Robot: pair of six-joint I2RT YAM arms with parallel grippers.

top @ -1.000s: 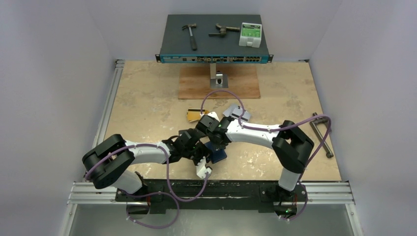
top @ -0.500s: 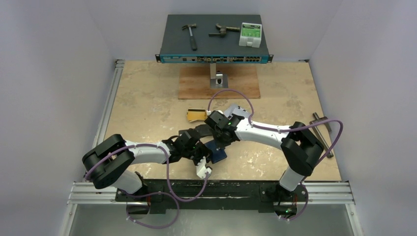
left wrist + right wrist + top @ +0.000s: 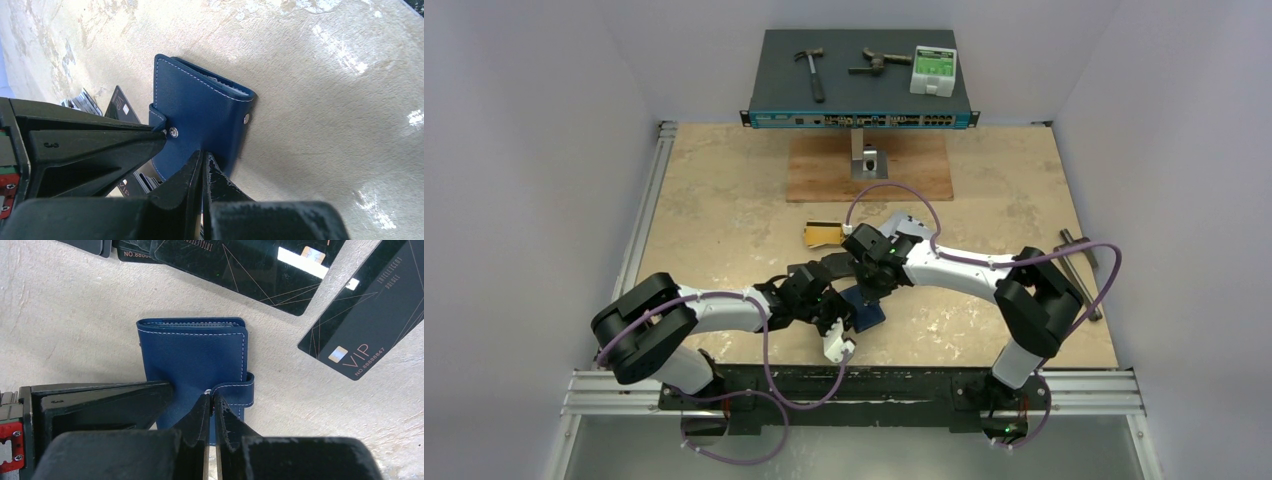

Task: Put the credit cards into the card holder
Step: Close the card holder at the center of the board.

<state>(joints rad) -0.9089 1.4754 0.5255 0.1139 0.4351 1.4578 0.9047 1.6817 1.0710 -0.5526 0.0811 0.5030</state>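
**Both pincers on the folded holder, no card going in yet**

The navy card holder [image 3: 192, 352] lies flat and folded on the table, close to the arms' bases. The right gripper [image 3: 210, 400] is clenched on its snap tab. The left gripper [image 3: 202, 162] is clenched too, tips over one edge of the case; whether leather sits between them I cannot tell. I judge this the opening step: the tab needs lifting away from the cover while the other arm steadies the case. Black cards [image 3: 360, 315] lie just beside it. One reads "VIP" with a number starting "NO 8888"; the finer gold lettering is too small to read.
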